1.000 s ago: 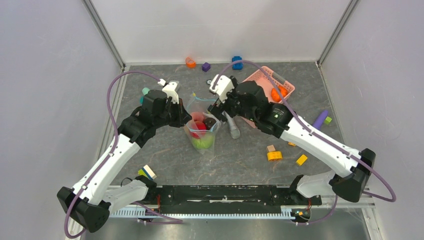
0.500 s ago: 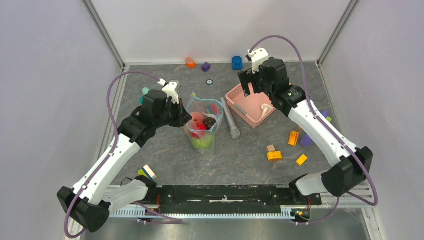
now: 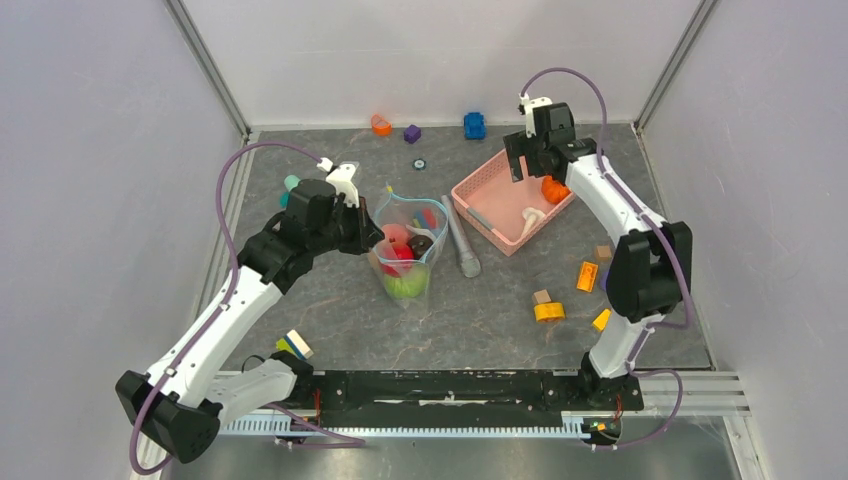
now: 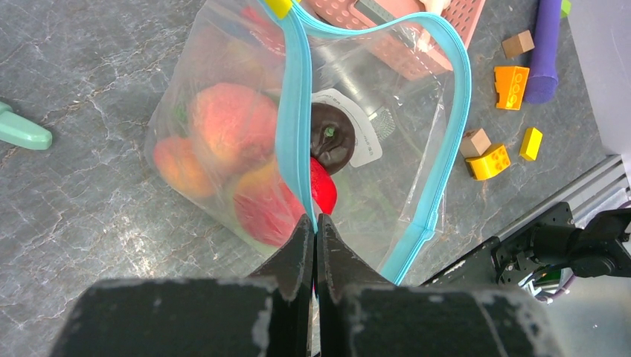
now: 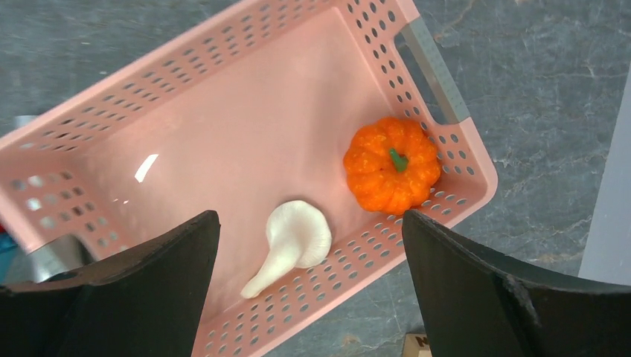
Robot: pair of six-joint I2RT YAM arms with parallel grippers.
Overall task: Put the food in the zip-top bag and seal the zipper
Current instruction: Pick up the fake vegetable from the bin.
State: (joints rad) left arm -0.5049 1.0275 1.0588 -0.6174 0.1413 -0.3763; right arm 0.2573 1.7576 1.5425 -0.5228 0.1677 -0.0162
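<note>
Currently the zipper [image 4: 296, 149] is being pinched by the left gripper [image 4: 315, 230]; the pumpkin [image 5: 392, 163] risks being knocked by the wide-open right gripper [image 5: 309, 223].

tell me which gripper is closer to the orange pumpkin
Right. The right gripper hangs open above the pumpkin in the pink basket. The left gripper is far away, shut on the zipper of the clear bag.
</note>
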